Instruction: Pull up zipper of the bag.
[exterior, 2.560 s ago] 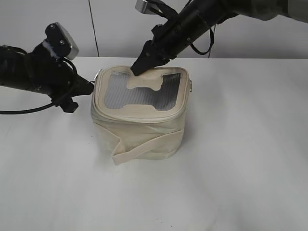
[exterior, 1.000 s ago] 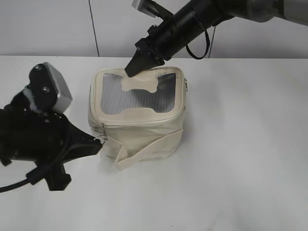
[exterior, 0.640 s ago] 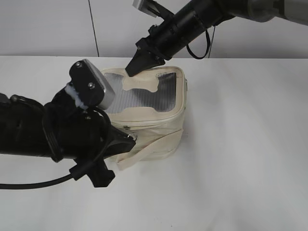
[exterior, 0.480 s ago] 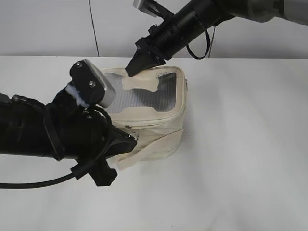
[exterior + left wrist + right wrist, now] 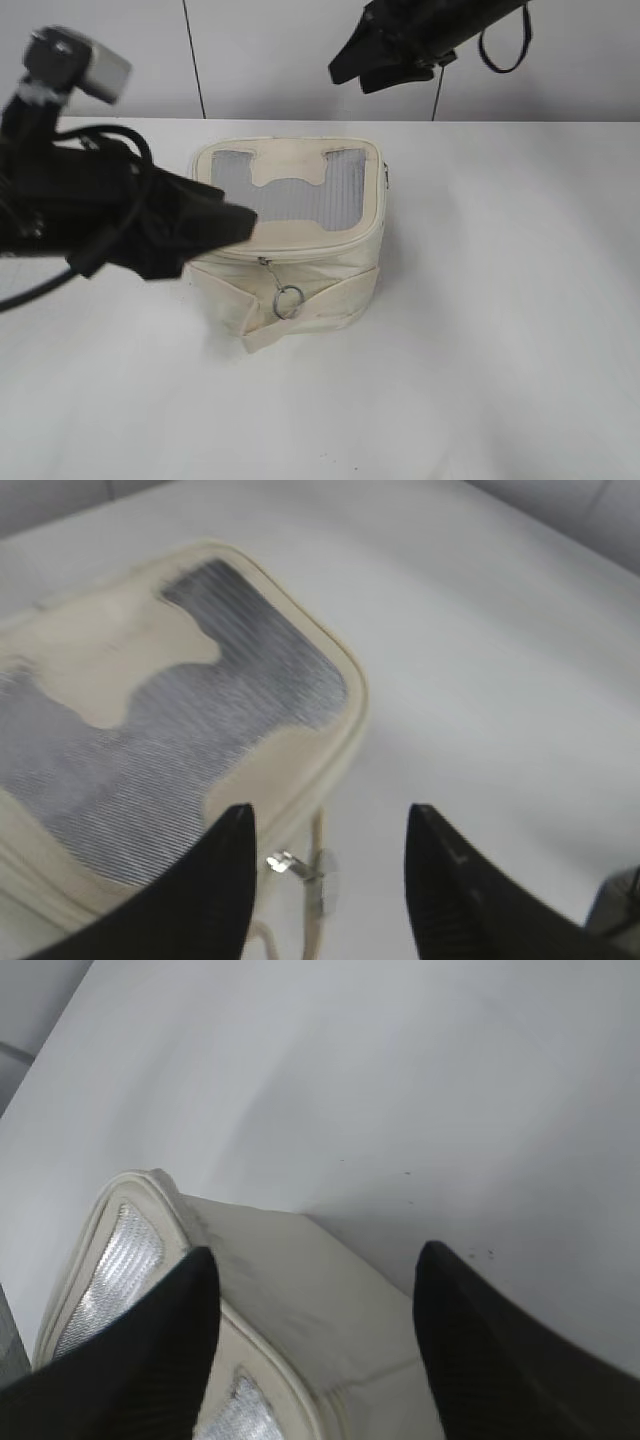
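The cream bag (image 5: 300, 232) stands in the middle of the table, its grey mesh top with the cream patch facing up. The zipper (image 5: 300, 252) runs along the front edge of the top panel. Its silver pull with a round ring (image 5: 287, 297) hangs loose on the front face. My left gripper (image 5: 235, 225) is open and empty at the bag's front left corner, blurred. In the left wrist view the left gripper (image 5: 330, 820) is above the pull (image 5: 298, 864). My right gripper (image 5: 352, 75) is open, raised behind the bag. The right wrist view (image 5: 315, 1260) shows the bag's back corner (image 5: 300, 1290) between its fingers.
The white table (image 5: 500, 300) spreads around the bag on all sides. A grey wall with a dark vertical seam (image 5: 191, 60) stands behind it. The left arm's black cable (image 5: 40, 285) hangs low at the left.
My left gripper has let go of the pull and drawn back up and to the left. My right gripper has lifted off the bag's top. The pull ring now hangs on the front.
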Action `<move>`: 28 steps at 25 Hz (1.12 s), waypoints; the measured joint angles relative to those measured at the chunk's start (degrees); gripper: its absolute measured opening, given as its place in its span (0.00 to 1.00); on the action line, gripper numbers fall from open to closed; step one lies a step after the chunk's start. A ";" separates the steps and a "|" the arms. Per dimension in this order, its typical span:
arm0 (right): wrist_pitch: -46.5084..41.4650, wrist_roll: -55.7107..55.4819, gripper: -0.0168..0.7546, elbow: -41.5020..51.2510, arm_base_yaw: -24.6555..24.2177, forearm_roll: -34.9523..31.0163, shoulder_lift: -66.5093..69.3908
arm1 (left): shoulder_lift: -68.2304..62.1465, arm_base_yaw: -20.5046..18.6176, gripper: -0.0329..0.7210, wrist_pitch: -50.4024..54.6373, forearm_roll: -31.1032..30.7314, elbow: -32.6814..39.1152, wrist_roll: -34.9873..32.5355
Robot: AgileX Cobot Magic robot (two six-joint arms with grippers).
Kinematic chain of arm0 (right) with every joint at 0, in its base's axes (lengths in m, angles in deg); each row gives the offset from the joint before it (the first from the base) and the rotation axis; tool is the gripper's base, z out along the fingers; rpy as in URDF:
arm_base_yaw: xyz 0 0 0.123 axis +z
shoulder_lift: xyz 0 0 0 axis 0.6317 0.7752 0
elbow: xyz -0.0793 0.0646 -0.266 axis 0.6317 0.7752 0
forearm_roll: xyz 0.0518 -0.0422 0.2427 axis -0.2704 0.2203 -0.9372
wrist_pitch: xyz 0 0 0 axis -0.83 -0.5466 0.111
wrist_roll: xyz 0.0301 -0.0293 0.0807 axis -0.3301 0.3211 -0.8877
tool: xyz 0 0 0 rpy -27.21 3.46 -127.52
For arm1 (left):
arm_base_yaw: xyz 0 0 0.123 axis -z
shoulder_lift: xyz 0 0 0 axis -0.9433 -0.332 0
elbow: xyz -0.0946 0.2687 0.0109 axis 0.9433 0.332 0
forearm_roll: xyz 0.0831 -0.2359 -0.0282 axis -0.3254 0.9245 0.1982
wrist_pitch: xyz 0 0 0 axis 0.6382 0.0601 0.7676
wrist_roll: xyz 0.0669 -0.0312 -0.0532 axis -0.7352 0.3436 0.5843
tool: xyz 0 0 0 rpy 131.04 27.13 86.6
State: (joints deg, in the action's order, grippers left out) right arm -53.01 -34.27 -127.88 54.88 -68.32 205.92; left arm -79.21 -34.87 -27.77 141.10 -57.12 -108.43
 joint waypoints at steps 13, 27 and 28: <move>18.16 26.31 0.64 48.56 -10.80 -17.07 -20.43 | -24.16 -18.39 0.49 31.51 -28.26 -39.09 19.86; 18.56 59.52 0.63 66.56 -10.80 -42.80 -22.85 | -50.01 -11.65 0.49 45.02 -49.22 -73.57 32.78; 18.56 59.73 0.63 66.56 -10.80 -42.88 -22.85 | -50.69 -11.65 0.49 45.35 -49.54 -73.71 32.89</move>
State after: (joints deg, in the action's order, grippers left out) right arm -34.45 25.46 -61.32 44.07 -111.20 183.07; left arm -129.89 -46.52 17.57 91.56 -130.83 -75.54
